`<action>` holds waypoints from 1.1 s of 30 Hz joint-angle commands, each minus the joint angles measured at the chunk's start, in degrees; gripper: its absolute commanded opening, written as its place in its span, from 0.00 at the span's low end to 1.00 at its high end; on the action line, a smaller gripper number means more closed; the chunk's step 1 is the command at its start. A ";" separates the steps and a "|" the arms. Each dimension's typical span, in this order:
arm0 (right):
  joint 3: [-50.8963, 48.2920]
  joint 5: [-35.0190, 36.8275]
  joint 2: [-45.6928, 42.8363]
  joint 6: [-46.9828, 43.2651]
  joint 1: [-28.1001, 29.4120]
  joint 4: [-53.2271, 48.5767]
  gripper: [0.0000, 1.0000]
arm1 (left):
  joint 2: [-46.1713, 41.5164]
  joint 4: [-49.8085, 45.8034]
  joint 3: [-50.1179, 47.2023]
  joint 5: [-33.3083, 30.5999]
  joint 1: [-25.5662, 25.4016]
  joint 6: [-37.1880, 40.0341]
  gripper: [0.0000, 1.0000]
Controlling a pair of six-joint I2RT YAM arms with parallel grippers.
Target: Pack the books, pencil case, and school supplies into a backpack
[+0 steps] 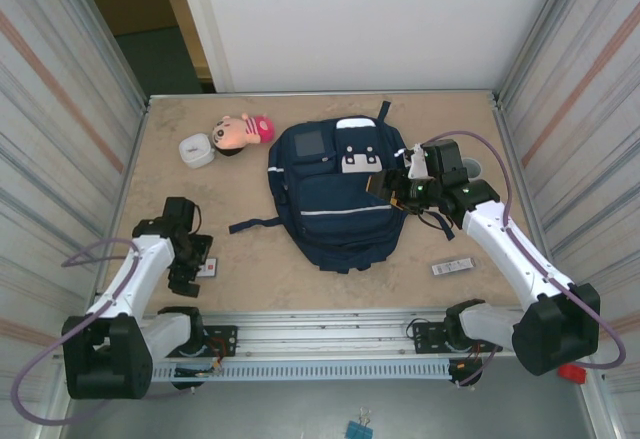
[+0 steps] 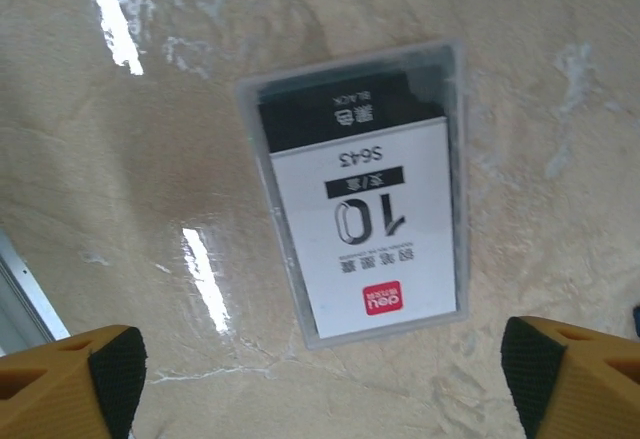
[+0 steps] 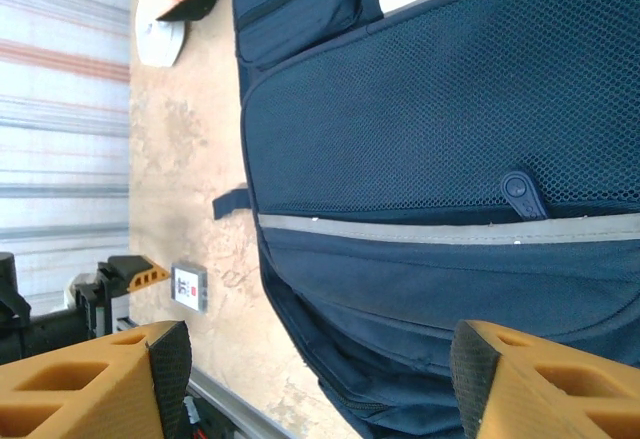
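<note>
The navy backpack [image 1: 335, 194] lies flat mid-table, also in the right wrist view [image 3: 450, 159]. My right gripper [image 1: 400, 184] hovers over its right side, open, with nothing between the fingers [image 3: 320, 379]. A black-and-white card pack [image 2: 360, 229] of the school supplies lies flat on the table at the left [image 1: 208, 270]. My left gripper [image 2: 320, 379] stands open just over it, one finger on each side and clear of it [image 1: 195, 259]. A slim white-and-black bar [image 1: 452, 267] lies right of the backpack. The books are out of view. I cannot tell which thing is the pencil case.
A pink doll-like figure [image 1: 240, 131] and a white rounded box [image 1: 196, 149] sit at the back left. A grey cup [image 1: 472, 167] stands behind my right arm. A loose strap [image 1: 250, 225] trails left from the backpack. Striped curtains close both sides, with a rail [image 1: 320, 324] in front.
</note>
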 commanded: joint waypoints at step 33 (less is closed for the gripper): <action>1.99 -1.17 0.79 1.19 2.06 0.70 0.71 | 7.79 9.97 0.54 3.21 0.18 -4.95 0.52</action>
